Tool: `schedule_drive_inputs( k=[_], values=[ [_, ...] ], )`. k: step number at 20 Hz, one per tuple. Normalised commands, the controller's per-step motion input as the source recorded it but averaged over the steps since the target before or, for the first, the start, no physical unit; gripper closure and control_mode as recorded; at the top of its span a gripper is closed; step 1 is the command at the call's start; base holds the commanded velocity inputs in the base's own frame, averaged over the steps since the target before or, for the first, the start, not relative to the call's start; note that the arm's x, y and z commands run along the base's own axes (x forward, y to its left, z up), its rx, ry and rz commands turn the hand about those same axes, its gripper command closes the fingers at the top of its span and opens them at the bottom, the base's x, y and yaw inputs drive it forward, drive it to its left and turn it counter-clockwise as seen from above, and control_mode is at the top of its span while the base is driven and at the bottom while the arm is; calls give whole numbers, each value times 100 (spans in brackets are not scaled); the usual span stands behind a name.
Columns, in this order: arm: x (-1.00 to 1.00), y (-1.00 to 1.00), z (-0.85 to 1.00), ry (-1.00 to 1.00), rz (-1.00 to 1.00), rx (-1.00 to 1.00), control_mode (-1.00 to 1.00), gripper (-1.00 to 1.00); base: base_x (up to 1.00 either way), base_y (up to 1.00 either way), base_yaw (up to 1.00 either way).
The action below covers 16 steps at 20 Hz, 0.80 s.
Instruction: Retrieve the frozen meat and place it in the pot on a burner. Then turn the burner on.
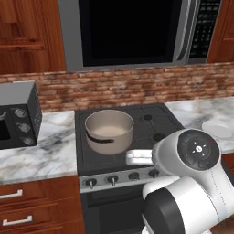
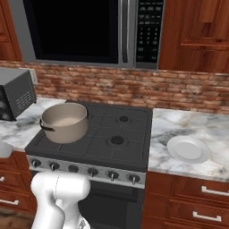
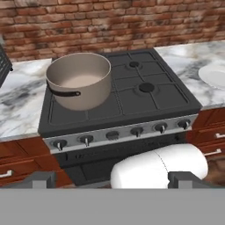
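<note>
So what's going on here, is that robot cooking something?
Not quite yet. The white robot arm is parked in front of the stove with its fingers wide open and nothing in them. A beige-grey pot sits on the stove's front-left burner, and its pale inside looks empty. No meat is visible anywhere. A white plate lies on the marble counter to the right of the stove. The row of knobs along the stove's front is untouched, with the fingers well short of them.

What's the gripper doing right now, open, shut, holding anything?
Gripper: open, jaws spread wide, holding nothing; it hangs in front of the stove, short of the pot.
</note>
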Motion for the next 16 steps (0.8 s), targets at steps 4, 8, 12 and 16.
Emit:
schedule_drive_inputs(
  k=[4, 8, 12, 16],
  values=[
    [0, 0, 0, 0, 0, 0, 100, -100, -47, -26, 0],
    [0, 0, 0, 0, 0, 0, 100, -100, -43, -36, 0],
    [0, 0, 0, 0, 0, 0, 100, -100, -18, -47, 0],
    [0, 0, 0, 0, 0, 0, 100, -100, 3, -46, 2]
  ],
)
